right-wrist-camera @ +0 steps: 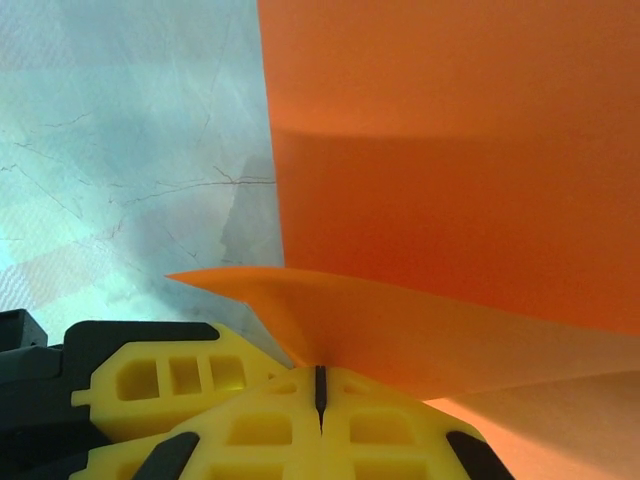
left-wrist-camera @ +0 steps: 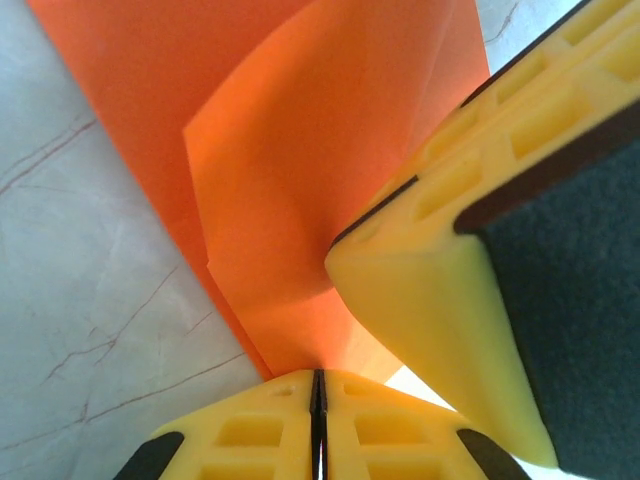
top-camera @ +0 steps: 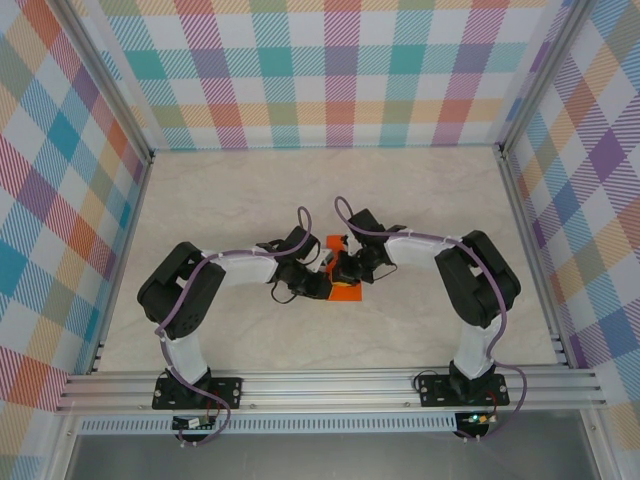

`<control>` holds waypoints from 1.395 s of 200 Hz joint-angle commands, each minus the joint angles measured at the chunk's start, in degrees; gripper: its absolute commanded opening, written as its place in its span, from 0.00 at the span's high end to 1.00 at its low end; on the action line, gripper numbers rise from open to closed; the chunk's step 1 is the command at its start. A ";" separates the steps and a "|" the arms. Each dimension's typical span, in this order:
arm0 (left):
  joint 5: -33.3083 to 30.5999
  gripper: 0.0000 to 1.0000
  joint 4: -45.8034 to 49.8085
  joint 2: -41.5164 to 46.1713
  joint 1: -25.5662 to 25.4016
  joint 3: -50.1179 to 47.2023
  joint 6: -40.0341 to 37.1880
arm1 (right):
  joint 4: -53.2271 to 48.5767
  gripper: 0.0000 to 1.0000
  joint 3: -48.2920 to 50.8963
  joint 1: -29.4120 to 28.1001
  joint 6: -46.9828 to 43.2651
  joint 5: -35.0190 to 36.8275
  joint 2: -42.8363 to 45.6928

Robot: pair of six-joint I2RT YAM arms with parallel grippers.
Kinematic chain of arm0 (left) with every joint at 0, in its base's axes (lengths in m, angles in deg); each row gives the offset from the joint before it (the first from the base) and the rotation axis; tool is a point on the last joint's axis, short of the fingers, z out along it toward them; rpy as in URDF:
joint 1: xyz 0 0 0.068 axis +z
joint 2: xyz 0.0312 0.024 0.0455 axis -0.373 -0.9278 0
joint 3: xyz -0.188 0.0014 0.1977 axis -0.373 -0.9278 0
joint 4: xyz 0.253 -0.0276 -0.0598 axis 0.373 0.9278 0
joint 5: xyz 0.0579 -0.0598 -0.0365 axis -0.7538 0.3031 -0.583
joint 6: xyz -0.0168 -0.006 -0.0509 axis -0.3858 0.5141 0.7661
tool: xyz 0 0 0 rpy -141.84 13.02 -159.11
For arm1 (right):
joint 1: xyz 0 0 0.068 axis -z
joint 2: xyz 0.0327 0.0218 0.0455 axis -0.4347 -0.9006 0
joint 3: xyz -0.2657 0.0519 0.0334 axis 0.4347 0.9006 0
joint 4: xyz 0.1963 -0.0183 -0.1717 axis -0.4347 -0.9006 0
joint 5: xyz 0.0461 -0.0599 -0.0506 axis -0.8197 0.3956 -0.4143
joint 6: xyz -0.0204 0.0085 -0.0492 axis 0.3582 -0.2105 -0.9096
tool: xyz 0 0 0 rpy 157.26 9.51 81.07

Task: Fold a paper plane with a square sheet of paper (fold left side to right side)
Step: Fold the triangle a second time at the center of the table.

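Two robot arms meet at the middle of a pale marble-patterned tabletop (top-camera: 300,190), working the square sheet of paper (top-camera: 346,293), which lies between them with part flat on the surface and part raised in a soft curve. The left hand (left-wrist-camera: 318,385) has its 2 yellow fingers pressed together on the sheet's near edge, where the orange paper runs down into the seam between them. The right hand (right-wrist-camera: 320,380) is likewise clamped on a lifted corner of the sheet, which rises off the tabletop in a shallow fold.

The step in hand appears to be the first fold, left side over to right side. The paper is bowed, no pressed crease can be made out, and the sheet looks a long way from a dart shape. The next move likely calls for carrying the pinched edge across until it meets the far edge squarely, then flattening the bend into a crease without letting the thin sheet slip or buckle.

The hands sit just beside each other, each crowding the other's view, so either could block the other's path. Plaid walls (top-camera: 330,70) and an aluminium frame (top-camera: 330,385) enclose the workspace, well apart from the paper.
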 commanded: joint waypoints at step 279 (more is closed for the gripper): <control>-7.56 0.92 6.42 -2.82 -0.43 -0.53 -1.02 | -8.24 0.99 -3.65 7.61 -10.50 9.87 -2.28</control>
